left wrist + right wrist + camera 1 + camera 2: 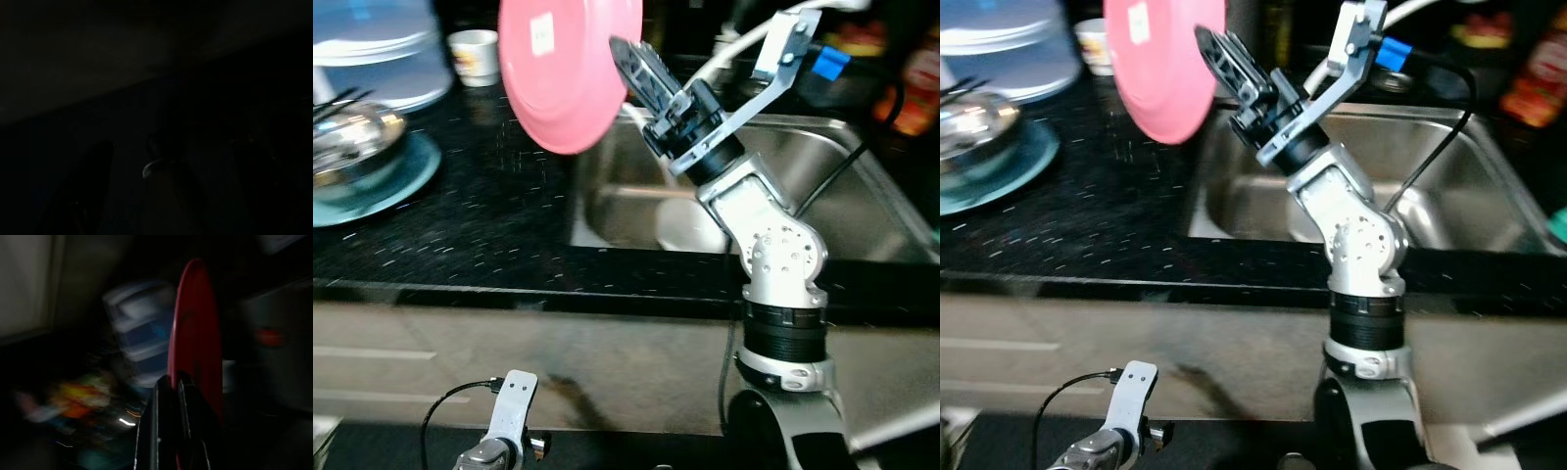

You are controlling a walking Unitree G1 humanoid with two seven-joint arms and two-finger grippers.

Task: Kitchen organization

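**Desk:** Where is the plate?

**Photographer:** A pink plate (570, 69) hangs in the air at twelve o'clock, above the seam between the black countertop (489, 230) and the steel sink (822, 196). The right gripper (631, 67) pinches its rim, fingers closed on it, face turned nearly upright. At nine o'clock a steel bowl (352, 137) sits on a teal plate (406, 181); a small white cup (475, 54) stands at eleven. The left gripper (494, 455) hangs idle at six, below the counter edge; I cannot tell how its fingers stand.

**Desk:** The risk?

**Photographer:** In my judgement, the hold is only an edge pinch. A quick swing could twist the plate loose, dropping it onto counter or sink, or clip that cup.
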